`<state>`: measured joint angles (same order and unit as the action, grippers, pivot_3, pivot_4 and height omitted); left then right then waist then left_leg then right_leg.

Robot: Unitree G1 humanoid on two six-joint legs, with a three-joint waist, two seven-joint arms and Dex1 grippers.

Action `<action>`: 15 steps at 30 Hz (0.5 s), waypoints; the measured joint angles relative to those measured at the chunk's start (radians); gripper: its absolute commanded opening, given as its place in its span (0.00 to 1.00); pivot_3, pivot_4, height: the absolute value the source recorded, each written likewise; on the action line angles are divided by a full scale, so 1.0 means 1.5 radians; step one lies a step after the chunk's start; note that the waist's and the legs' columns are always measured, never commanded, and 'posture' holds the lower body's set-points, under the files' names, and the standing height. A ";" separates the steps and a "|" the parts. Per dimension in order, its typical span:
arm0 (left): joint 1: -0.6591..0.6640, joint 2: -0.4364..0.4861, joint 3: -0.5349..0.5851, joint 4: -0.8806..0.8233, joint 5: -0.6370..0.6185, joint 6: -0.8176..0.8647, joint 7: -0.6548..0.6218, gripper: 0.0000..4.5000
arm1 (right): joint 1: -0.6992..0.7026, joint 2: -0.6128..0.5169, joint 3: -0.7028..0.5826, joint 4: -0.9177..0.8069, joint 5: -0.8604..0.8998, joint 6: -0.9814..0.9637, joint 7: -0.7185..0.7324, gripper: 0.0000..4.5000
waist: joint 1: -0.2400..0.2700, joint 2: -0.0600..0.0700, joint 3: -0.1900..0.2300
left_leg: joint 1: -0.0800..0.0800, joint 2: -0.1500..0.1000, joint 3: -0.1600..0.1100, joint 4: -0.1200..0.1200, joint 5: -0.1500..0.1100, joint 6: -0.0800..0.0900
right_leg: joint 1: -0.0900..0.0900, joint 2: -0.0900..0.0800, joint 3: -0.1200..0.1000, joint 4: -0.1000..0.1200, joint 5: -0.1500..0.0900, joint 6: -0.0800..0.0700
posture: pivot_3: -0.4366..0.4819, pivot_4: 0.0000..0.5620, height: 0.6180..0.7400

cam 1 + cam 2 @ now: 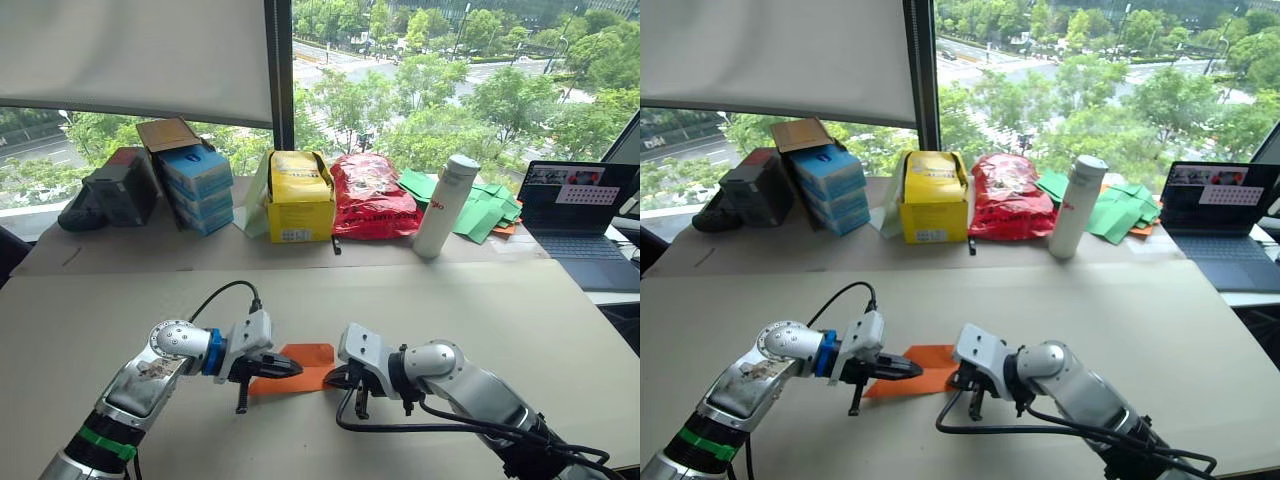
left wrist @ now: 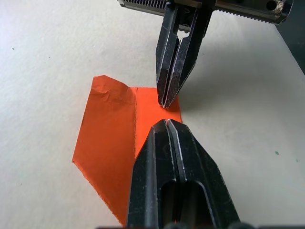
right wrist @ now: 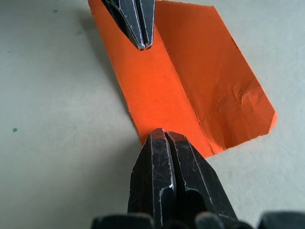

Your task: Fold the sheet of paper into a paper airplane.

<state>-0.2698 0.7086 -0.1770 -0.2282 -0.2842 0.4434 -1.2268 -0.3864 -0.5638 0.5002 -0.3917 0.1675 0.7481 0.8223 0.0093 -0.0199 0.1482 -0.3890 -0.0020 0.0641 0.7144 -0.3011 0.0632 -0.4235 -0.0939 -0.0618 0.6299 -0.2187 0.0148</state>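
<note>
Orange paper, thin and creased, the sheet of paper (image 1: 300, 367), lay flat on the beige tabletop (image 1: 480, 310) between the two arms, part-folded into a long strip with one lengthwise crease and one crumpled corner; a pointed nose was already formed at the left end, so I judged the task well under way. The left gripper (image 2: 167, 125) was clenched, its tip hovering above one end of the sheet near the crease; the right gripper (image 3: 159, 134) was likewise clenched, its tip at the opposite short edge; neither held the paper, only the right appeared to press it.

Risks, as judgement: with the right tip bearing on the narrow strip, any sideways drag could skid the sheet across the smooth tabletop or wrinkle it further; uneven pressure could set the next crease off the centre line; the crumpled corner may spring up and spoil alignment; a pointed finger tip pushed hard could tear so thin a paper.

Containers along the far edge by the window: a yellow cardboard box (image 1: 298, 197), closed, contents not visible; a stack of blue cartons (image 1: 197, 187) with an open brown flap above, contents not visible; a red crinkly bag (image 1: 371, 196), sealed; a white cylindrical bottle (image 1: 446, 205), capped; loose green papers (image 1: 480, 210) lay beside it.
</note>
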 measured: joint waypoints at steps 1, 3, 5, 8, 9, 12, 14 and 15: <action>0.006 0.004 0.002 -0.005 -0.004 0.010 0.005 0.01 | 0.000 0.000 0.000 0.000 0.000 0.000 0.000 0.00 | 0.000 0.000 0.000 | 0.000 0.000 0.000 0.000 0.000 0.000 | 0.000 0.000 0.000 0.000 0.000 0.000 | 0.48 0.27 1.00; 0.015 0.009 0.002 -0.013 -0.008 0.015 0.012 0.01 | -0.001 0.000 -0.001 0.000 0.000 0.000 0.001 0.00 | 0.000 0.000 0.000 | 0.000 0.000 0.000 0.000 0.000 0.000 | 0.000 0.000 0.000 0.000 0.000 0.000 | 0.48 0.27 1.00; 0.023 0.009 0.002 -0.018 -0.010 0.016 0.018 0.01 | -0.003 0.000 -0.001 0.001 0.000 0.000 0.001 0.00 | 0.000 0.000 0.000 | 0.000 0.000 0.000 0.000 0.000 0.000 | 0.000 0.000 0.000 0.000 0.000 0.000 | 0.48 0.27 1.00; 0.029 0.018 0.001 -0.018 -0.008 0.010 0.023 0.01 | -0.007 0.001 -0.001 0.004 0.000 0.001 0.002 0.00 | 0.000 0.000 0.000 | 0.000 0.000 0.000 0.000 0.000 0.000 | 0.000 0.000 0.000 0.000 0.000 0.000 | 0.48 0.27 1.00; 0.031 0.025 0.001 -0.016 -0.006 0.006 0.023 0.01 | -0.009 0.001 -0.001 0.006 0.000 0.001 0.002 0.00 | 0.000 0.000 0.000 | 0.000 0.000 0.000 0.000 0.000 0.000 | 0.000 0.000 0.000 0.000 0.000 0.000 | 0.48 0.27 1.00; 0.048 0.039 0.001 -0.002 0.007 -0.027 0.022 0.01 | -0.012 0.001 -0.001 0.007 -0.001 0.001 0.002 0.00 | 0.000 0.000 0.000 | 0.000 0.000 0.000 0.000 0.000 -0.001 | 0.000 0.000 0.000 0.000 0.000 0.000 | 0.48 0.27 1.00; 0.058 0.044 -0.001 0.016 0.017 -0.048 0.022 0.01 | -0.012 0.001 -0.001 0.007 -0.003 0.001 0.002 0.00 | 0.000 0.000 0.000 | 0.000 0.000 0.000 0.000 0.000 0.000 | 0.000 0.000 0.000 0.000 0.000 0.000 | 0.48 0.27 1.00; 0.060 0.044 -0.001 0.028 0.021 -0.062 0.022 0.01 | -0.013 0.001 -0.001 0.007 -0.004 0.001 0.002 0.00 | 0.000 0.000 0.000 | 0.000 0.000 0.000 0.000 0.000 0.000 | 0.000 0.000 0.000 0.000 0.000 0.000 | 0.48 0.27 1.00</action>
<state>-0.1798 0.7749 -0.1782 -0.1855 -0.2534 0.3508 -1.1933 -0.4053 -0.5623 0.4992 -0.3808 0.1617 0.7499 0.8251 0.0096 -0.0196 0.1484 -0.3892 -0.0021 0.0643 0.7141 -0.3009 0.0626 -0.4238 -0.0945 -0.0620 0.6296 -0.2187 0.0146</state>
